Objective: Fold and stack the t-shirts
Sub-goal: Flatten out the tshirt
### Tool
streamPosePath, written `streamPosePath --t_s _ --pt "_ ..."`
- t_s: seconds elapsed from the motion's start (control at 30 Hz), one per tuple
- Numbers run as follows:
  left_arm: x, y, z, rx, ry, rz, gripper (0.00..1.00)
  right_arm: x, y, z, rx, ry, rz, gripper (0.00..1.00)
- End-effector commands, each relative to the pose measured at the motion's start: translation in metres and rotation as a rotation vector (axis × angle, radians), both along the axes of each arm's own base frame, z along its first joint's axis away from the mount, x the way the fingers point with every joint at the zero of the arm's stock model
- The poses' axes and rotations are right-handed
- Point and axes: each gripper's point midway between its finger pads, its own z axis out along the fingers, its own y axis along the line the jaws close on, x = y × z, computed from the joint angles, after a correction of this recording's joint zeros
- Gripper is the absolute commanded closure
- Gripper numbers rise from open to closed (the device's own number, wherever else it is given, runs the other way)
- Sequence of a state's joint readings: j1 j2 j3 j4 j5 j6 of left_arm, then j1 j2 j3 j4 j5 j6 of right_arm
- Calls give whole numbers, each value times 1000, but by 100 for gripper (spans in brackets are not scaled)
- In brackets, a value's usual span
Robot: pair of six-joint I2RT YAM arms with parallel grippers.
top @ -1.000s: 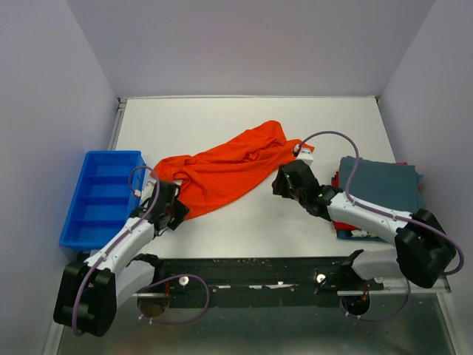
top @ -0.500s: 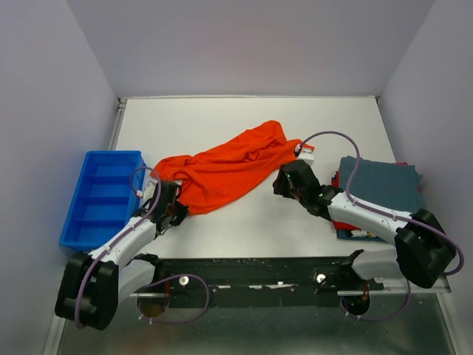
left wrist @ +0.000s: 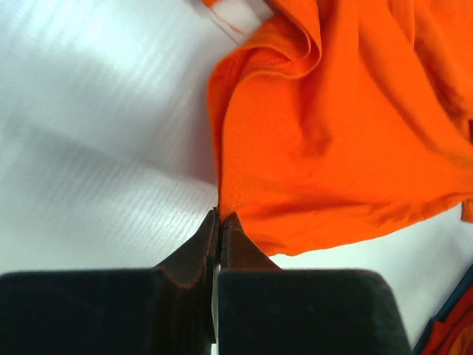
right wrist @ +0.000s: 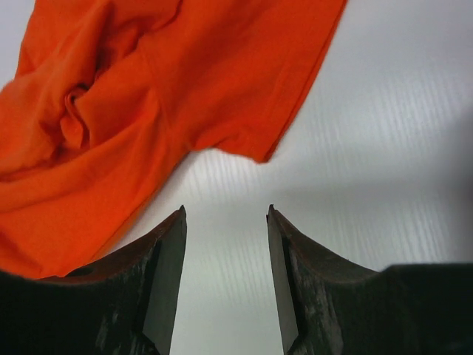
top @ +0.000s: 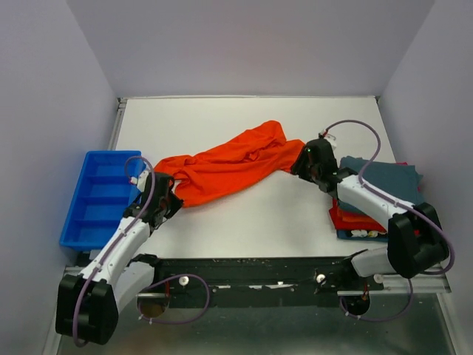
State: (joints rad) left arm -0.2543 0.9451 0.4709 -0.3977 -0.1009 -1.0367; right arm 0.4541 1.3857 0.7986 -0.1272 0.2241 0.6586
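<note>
so this looks like the spreading-out stage to me: the orange-red t-shirt [top: 229, 166] lies crumpled diagonally across the middle of the worktop [top: 251, 222], nowhere near flat. left pincer [left wrist: 220, 216] is clamped tight on the cloth edge at its near-left end, right pincer [right wrist: 225, 214] gapes wide just short of the corner at the other end, holding nothing. I'd guess it needs to reach in and pinch that corner so both can pull the shirt flat; the folded stack [top: 380, 181] sits off to the right

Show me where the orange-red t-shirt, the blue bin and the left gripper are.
orange-red t-shirt [top: 229, 168]: top external view, middle of the crumpled cloth.
blue bin [top: 85, 241]: top external view, its near rim.
left gripper [left wrist: 220, 216]: left wrist view, between the closed fingertips.
</note>
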Motion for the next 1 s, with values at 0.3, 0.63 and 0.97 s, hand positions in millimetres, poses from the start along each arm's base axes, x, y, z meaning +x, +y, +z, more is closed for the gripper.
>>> streamPosePath --t_s 0.3,0.63,0.97 --pt "-11 63 11 62 9 164 100 56 -33 -19 -25 214 -234 46" --pt "-11 58 8 20 -40 168 100 43 -71 -42 -94 280 -379 52" --pt "-11 62 8 31 -33 191 100 54 -88 -69 -106 346 -425 58"
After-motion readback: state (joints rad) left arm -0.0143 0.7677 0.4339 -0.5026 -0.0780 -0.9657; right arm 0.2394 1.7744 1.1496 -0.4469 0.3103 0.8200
